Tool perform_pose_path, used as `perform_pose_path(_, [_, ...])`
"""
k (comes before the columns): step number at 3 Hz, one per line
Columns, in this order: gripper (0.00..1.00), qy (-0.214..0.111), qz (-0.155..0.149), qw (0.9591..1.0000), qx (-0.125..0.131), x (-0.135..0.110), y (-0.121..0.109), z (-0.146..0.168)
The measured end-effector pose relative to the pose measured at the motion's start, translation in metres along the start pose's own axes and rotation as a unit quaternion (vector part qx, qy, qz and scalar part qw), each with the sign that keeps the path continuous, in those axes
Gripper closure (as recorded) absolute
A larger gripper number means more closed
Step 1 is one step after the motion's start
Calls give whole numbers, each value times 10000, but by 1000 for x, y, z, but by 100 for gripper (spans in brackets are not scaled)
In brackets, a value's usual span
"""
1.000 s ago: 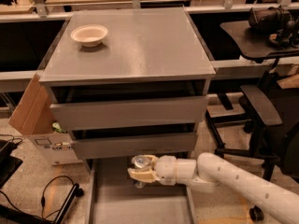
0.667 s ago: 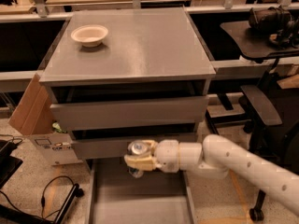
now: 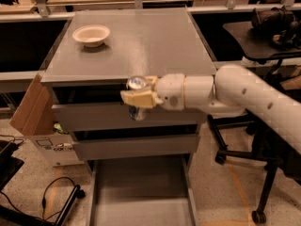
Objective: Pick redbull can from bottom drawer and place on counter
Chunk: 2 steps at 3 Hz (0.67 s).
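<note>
**Inspector:** Now, status of the redbull can (image 3: 137, 83)?

**Examiner:** Raised. A second ago it sits low, just above the floor of the bottom drawer (image 3: 141, 192). At present it hangs level with the cabinet's front edge, well clear of that drawer, which stands pulled out.

**Inspector:** And the gripper?

**Examiner:** The gripper (image 3: 135, 98) is in front of the top drawer face, just above the height of the counter (image 3: 150, 46) top. Its cream fingers are closed around the can's middle. The silver top shows above them and the base below. The can is upright.

**Inspector:** Meaning for the task?

**Examiner:** I judge the pick complete, with the placing outstanding. The can is not yet over the counter and its base sits below the surface, so I judge that more lift and then a reach forward are required. The cream bowl (image 3: 91, 34), near the far left corner, is well apart from the can.
</note>
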State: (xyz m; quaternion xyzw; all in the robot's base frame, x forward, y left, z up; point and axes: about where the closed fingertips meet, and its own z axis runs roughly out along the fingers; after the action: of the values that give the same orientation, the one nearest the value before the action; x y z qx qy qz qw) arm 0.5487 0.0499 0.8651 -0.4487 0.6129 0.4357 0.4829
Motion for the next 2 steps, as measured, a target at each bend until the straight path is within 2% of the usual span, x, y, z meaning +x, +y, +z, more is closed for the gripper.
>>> perform_pose_path(1, [100,-1,-108,9993,367,-76,-58,11])
perform_pose_path(2, [100,6,12,9988,488,-91,-109,33])
